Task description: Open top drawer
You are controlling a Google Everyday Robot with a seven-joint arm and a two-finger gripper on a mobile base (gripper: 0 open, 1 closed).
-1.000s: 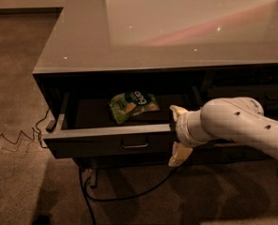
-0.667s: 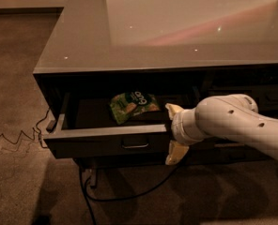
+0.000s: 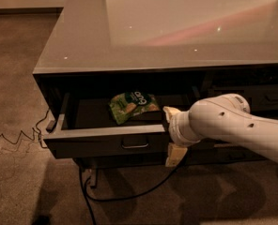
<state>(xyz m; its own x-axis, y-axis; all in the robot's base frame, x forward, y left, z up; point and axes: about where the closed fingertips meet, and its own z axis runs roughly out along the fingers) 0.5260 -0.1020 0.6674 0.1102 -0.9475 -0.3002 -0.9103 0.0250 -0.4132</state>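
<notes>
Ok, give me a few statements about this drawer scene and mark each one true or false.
1. The top drawer is fully shut. False: it is pulled out, with its floor showing.
2. A green snack bag lies inside the drawer. True.
3. The gripper is left of the metal pull. False: it is at the drawer front, right of the pull, with its fingers apart.
4. A dark cable runs across the carpet below the drawer. True.
</notes>
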